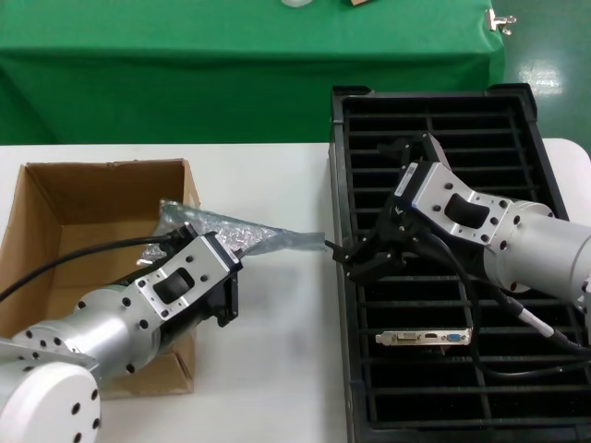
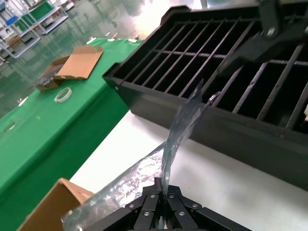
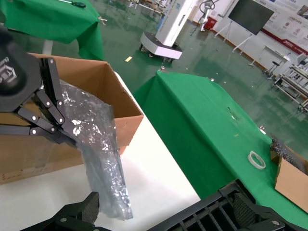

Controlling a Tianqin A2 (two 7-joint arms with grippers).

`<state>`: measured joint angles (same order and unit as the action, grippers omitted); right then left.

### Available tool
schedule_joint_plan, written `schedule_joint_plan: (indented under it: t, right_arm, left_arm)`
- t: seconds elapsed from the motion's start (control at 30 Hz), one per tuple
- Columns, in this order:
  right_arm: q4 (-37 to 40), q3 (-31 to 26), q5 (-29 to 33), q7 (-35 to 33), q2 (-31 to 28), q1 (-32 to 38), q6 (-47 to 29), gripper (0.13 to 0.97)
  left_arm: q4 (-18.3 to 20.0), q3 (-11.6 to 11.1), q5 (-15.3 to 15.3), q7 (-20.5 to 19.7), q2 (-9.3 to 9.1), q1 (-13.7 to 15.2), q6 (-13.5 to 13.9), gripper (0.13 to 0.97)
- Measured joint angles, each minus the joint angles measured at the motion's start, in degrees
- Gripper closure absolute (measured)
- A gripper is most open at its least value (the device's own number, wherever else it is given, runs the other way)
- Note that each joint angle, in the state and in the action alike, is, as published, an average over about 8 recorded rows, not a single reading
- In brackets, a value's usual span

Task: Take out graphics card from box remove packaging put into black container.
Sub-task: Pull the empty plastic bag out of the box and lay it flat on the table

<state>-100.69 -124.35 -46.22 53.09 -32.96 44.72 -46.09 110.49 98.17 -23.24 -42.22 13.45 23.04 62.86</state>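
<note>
My white table (image 1: 277,369) carries everything, and a green-draped table (image 1: 185,74) stands behind it. The biggest thing on it is the black container (image 1: 434,120), lying on my right side with its narrow slots in two columns. On my left sits the box (image 1: 55,203), brown cardboard, open at the top.

My right arm reaches in over the container, and my right gripper (image 1: 367,254) hangs at the container's near-left edge. Its fingers stand apart; in my right wrist view the dark fingertips (image 3: 79,211) sit on either side of the packaging's hanging end, and I cannot tell whether they touch it.

My left arm lies across the box, and my left gripper (image 2: 163,199) is closed tight on the packaging (image 1: 249,238). That crinkly translucent bag stretches from my left gripper, just beside the box, across the bare table toward the container's left edge and my right gripper. In my left wrist view it rises from between my pinched fingers as a thin, wrinkled sheet.

The graphics card (image 1: 425,337) is the smallest piece: it lies in a slot of the container near me, silver bracket with the blue port facing up, well apart from both grippers
</note>
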Motion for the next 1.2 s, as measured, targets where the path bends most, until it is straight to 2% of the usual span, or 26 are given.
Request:
schedule_joint_plan:
  t: [0.23,0.7,1.0,1.2]
  right_arm:
    - [0.0,0.0,0.0,0.0,0.0,0.0,0.0,0.129]
    - [0.0,0.0,0.0,0.0,0.0,0.0,0.0,0.129]
    - [0.0,0.0,0.0,0.0,0.0,0.0,0.0,0.129]
    - [0.0,0.0,0.0,0.0,0.0,0.0,0.0,0.129]
  left_arm:
    - [1.99,-0.42,-1.35,-0.26,0.51,0.2,1.25,0.958]
    - [2.15,-0.48,-1.43,-0.3,0.54,0.23,1.3,0.957]
    - [2.04,-0.92,-0.69,-1.0,0.27,0.41,1.55,0.929]
    - [2.15,-1.91,0.09,-2.12,-0.06,0.86,1.73,0.857]
